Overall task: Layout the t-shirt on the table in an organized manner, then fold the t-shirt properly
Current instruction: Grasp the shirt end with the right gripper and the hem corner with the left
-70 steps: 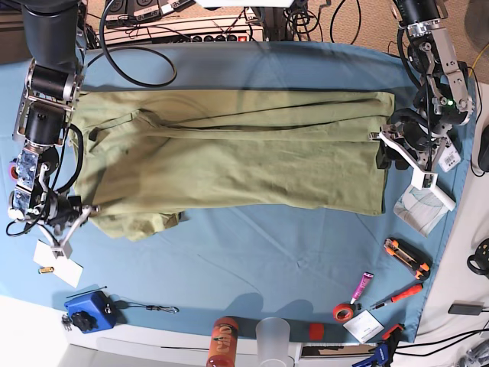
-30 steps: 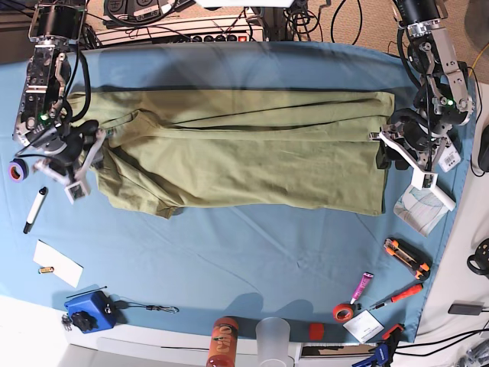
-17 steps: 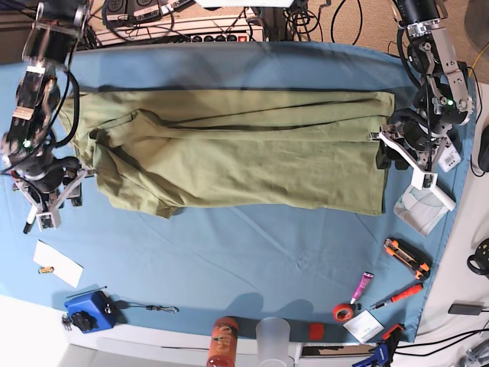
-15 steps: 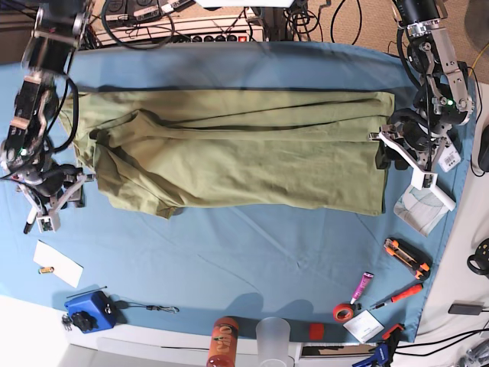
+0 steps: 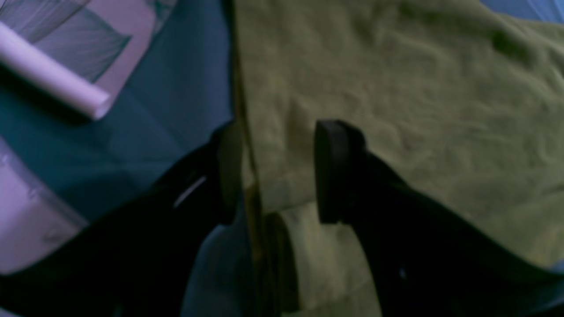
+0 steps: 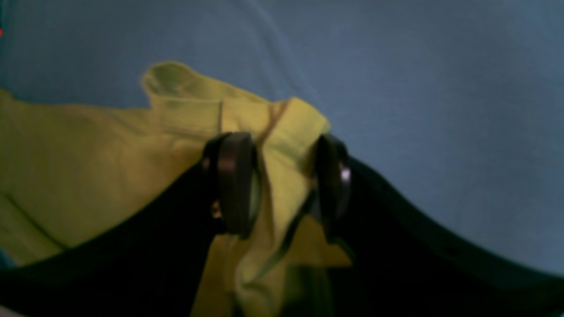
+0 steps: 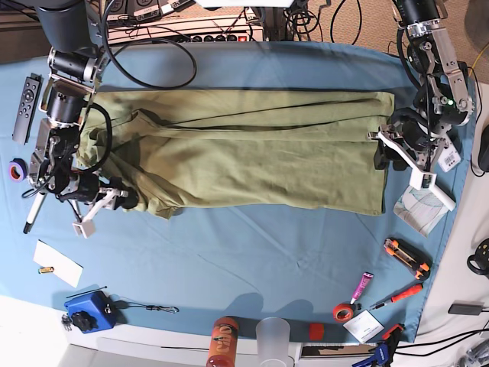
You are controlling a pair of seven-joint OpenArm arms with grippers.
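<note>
The t-shirt (image 7: pixel 244 149) lies spread lengthwise across the far half of the blue worktop (image 7: pixel 252 252), folded along its length so that it forms a long olive band, and each end reaches one of the two grippers.

The right gripper (image 6: pixel 280 180) is at the sleeve end. In the right wrist view a bunched fold of fabric with a hemmed edge (image 6: pixel 282 132) sits between its two dark jaws, both of which touch the cloth, but the jaws are not yet closed on the t-shirt, standing fairly wide around the thick wad. Beyond the jaws is bare blue cloth; to their left the shirt spreads away in loose wrinkles. In the base view this gripper (image 7: pixel 114 200) is at the near corner of the shirt's end, where the cloth is rumpled.

The left gripper (image 5: pixel 277 169) is at the hem end. Its jaws straddle the straight edge of the shirt (image 5: pixel 240 132): one jaw is over the fabric, the other just outside the edge, over the worktop. The jaws stand apart, and I cannot tell whether they actually pinch the cloth. Away from the jaws on the worktop side lies a pale packet (image 5: pixel 66 53) with a white bar across it.

Near the right gripper, on its outer side, lie a marker pen (image 7: pixel 33 212) and a roll of purple tape (image 7: pixel 17 170).
</note>
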